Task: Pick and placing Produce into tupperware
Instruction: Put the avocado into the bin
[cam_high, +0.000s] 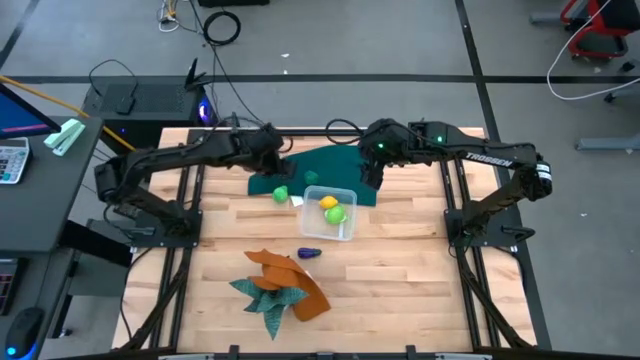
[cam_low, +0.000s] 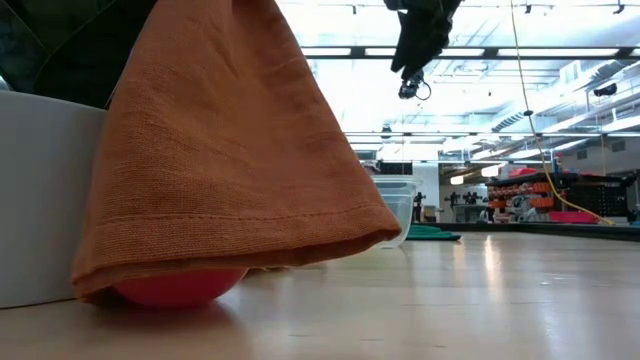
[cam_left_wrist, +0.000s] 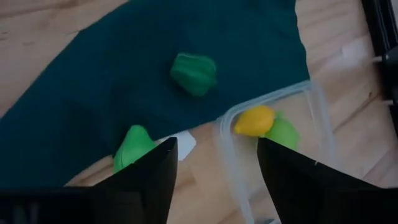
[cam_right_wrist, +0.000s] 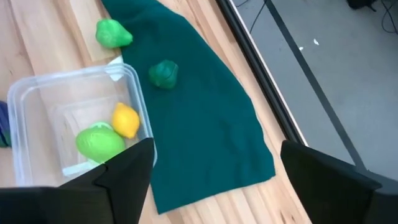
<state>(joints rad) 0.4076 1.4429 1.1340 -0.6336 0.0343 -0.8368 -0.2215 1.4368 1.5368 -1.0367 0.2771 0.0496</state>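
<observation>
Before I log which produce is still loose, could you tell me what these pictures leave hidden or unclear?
- Red item: low view, mostly under the orange cloth; its kind can't be told. In the high view it is fully covered.
- Purple item: high view, too small to identify.
- Tupperware: low view, partly behind the cloth; its contents are not visible there.
- Left gripper and right gripper: their wrist views cut off all but the fingers.

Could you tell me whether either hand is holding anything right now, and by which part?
Nothing is held: the left hand and right hand are both open and empty above the green cloth.
</observation>
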